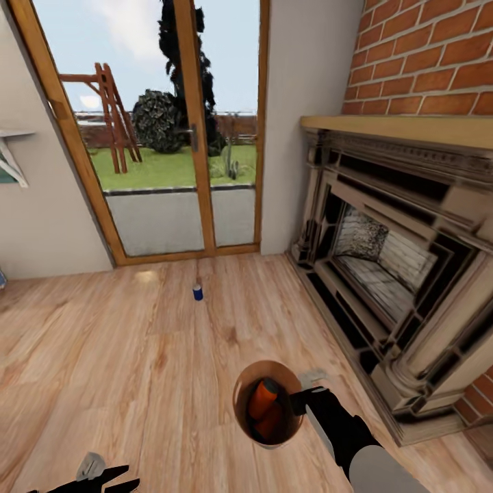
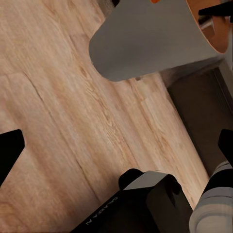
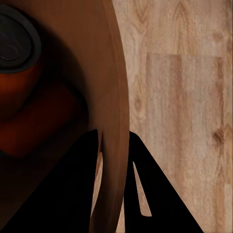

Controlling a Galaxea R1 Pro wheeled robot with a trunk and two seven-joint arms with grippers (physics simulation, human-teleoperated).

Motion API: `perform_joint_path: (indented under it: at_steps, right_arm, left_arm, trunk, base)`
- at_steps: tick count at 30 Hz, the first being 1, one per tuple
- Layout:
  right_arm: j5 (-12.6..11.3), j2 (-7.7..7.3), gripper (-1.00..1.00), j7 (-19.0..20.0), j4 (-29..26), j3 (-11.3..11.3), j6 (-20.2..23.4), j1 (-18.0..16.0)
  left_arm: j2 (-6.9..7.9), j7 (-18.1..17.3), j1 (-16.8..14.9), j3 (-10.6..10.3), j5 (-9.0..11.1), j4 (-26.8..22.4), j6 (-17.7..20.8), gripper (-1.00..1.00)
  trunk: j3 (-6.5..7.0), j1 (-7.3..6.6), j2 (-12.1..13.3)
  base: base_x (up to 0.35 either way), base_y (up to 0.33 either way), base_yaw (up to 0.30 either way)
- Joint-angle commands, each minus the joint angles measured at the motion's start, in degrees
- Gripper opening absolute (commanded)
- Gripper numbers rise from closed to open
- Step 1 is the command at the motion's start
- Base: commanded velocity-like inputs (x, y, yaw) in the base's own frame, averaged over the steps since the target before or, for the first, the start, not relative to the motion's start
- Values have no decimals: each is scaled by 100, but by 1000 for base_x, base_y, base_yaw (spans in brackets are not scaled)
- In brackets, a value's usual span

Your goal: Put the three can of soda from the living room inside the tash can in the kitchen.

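A living-room floor of light wood planks (image 1: 137,356), with the robot facing a glazed patio door (image 1: 171,130) and a brick fireplace (image 1: 404,274) on its right side. The right gripper (image 1: 299,400) carries the trash can (image 1: 268,404) by its rim: in the right wrist view one dark finger (image 3: 63,194) sits inside the glossy brown wall and the other outside, pinching the rim (image 3: 114,145) between them. Held that way, the bin hangs upright off the floor with its mouth open to the head camera, which looks to be why it is carried along rather than left in the kitchen: cans can be dropped in where they lie.

Two orange soda cans (image 1: 263,404) already rest inside, one leaning on the other; the silver top of one (image 3: 12,43) shows close to the right wrist camera. The blue soda can (image 1: 198,292) stands upright on the planks well ahead, near the door sill and well apart from the bin.

The left gripper (image 1: 103,479) hangs low at the robot's left, jaws spread wide and empty, its fingertips (image 2: 9,150) at the sides of the left wrist view with the bin's grey outer wall (image 2: 150,43) beyond.

By this reckoning the job is two-thirds gathered; the blue can calls for a drive forward and a free left claw.
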Motion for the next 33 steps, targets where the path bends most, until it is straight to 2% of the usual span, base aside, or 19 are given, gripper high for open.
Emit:
perform_joint_path:
  at_steps: [1,18,33]
  right_arm:
    - [-18,1,-100,28,-5,-3,-3,-3]
    - [-23,1,-100,27,-9,-3,-3,-3]
    - [-35,1,-100,34,-9,-4,-3,-3]
  left_arm:
    - [0,0,0,0,0,0,0,100]
    - [4,-2,0,4,0,0,1,100]
    - [9,-17,0,4,0,0,-7,100]
  trunk:
    - [-1,0,0]
    - [-5,0,0]
    - [-2,0,0]
  base:
    - [342,71,234]
    - [347,19,27]
    - [315,205,-24]
